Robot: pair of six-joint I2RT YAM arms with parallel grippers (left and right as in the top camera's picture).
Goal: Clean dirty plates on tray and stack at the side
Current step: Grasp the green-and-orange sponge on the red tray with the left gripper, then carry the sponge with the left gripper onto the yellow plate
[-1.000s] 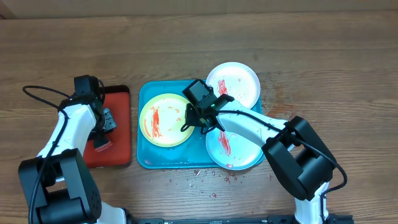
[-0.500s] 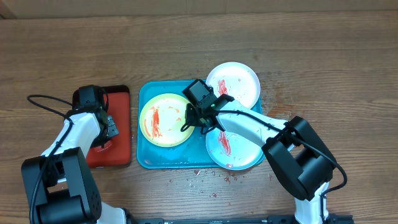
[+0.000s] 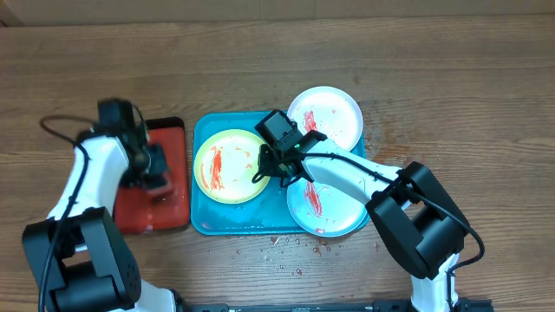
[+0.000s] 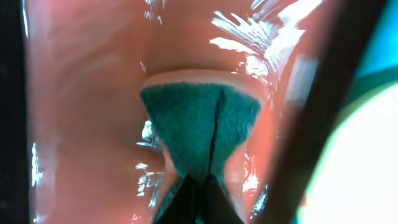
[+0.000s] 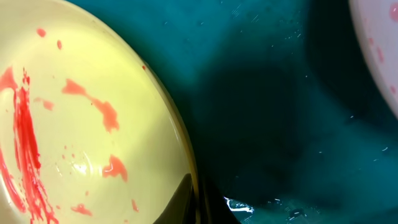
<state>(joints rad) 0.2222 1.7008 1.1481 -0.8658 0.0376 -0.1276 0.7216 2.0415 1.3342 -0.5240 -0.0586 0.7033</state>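
Observation:
The yellow-green plate (image 3: 227, 166), smeared red, lies in the left of the turquoise tray (image 3: 234, 223). My right gripper (image 3: 265, 165) is shut on the plate's right rim, one finger on each side of it in the right wrist view (image 5: 199, 202). The pale mint plate (image 3: 334, 212) overlaps the tray's right front corner. The white plate (image 3: 328, 117) sits at its right back corner. Both are smeared red. My left gripper (image 3: 158, 180) is over the red tray (image 3: 134, 215), shut on a green-faced sponge (image 4: 199, 124) that bulges ahead of the tips (image 4: 199, 202).
Red specks and crumbs (image 3: 299, 245) lie on the wooden table in front of the turquoise tray. The red tray's dark rim (image 4: 323, 106) runs beside the yellow-green plate (image 4: 364, 168) in the left wrist view. A black cable (image 3: 56, 126) loops from the left arm.
My left arm has swung, moving its gripper rightward over the red tray toward the turquoise tray; it is motion-blurred. The right arm and the plates have not moved.

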